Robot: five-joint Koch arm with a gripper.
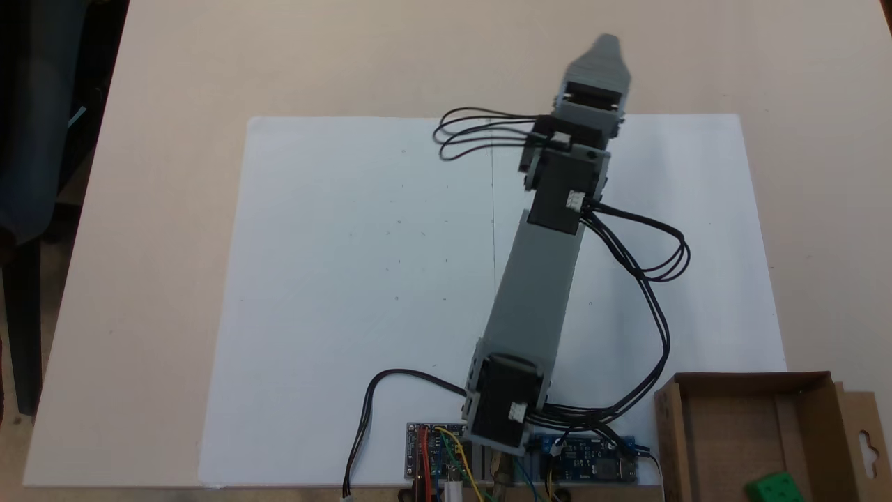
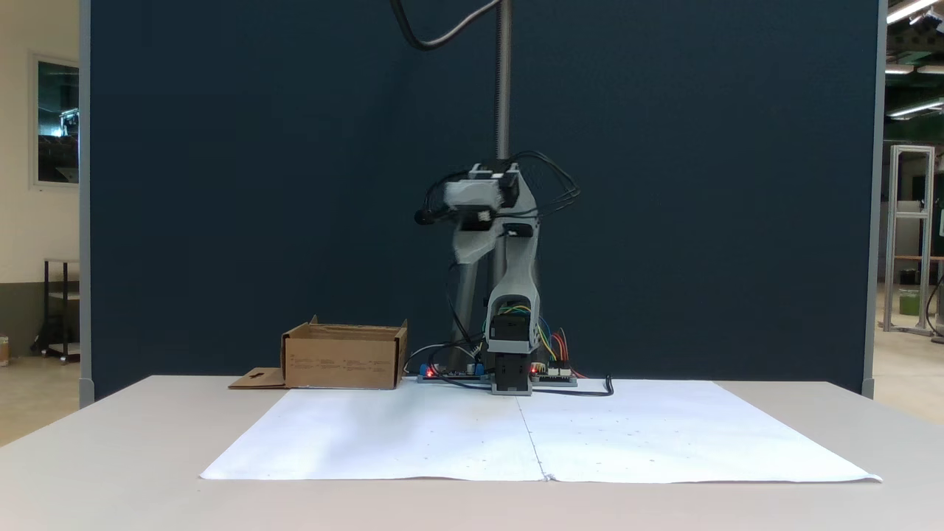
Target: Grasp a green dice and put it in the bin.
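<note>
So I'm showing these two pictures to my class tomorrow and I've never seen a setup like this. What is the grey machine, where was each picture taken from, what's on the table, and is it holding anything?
The grey machine is a small hobby robot arm bolted at the table's edge, with black cables and circuit boards at its base. One picture looks straight down from above; the other looks across the table from the front, facing the arm.

On the table lies a large white paper sheet. Beside the arm's base stands a brown cardboard bin. A green dice already lies inside it, seen from above.

The arm's grasping end, the pincer, is raised over the sheet's far edge. It looks shut. Nothing is seen in it.
</note>
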